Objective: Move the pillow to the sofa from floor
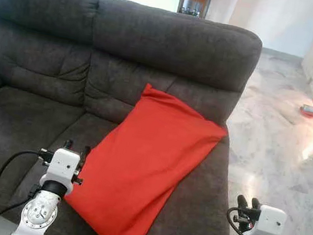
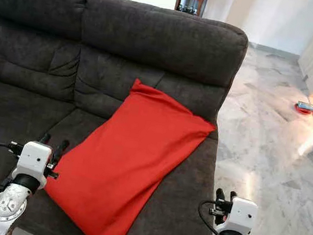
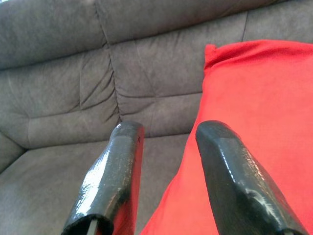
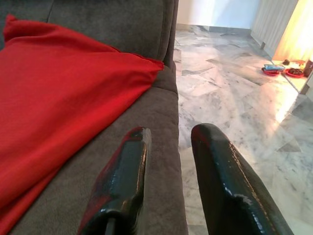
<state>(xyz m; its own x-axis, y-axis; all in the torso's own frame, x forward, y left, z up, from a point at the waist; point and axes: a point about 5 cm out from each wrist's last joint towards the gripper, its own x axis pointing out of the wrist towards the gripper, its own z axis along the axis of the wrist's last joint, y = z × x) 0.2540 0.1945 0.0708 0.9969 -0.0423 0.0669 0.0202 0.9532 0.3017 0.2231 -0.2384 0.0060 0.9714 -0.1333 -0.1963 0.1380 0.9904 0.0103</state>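
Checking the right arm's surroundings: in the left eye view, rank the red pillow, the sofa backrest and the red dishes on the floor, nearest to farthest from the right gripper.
From the right gripper:
1. Red pillow, to its left on the sofa seat.
2. Sofa backrest, ahead and left, behind the pillow.
3. Red dishes, far ahead on the marble floor, slightly right.

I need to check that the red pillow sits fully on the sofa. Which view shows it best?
The right eye view: the whole red pillow lies on the sofa seat, top leaning on the backrest. The left eye view shows it equally whole. The left wrist view catches one side beyond the open left gripper; the right wrist view, one end.
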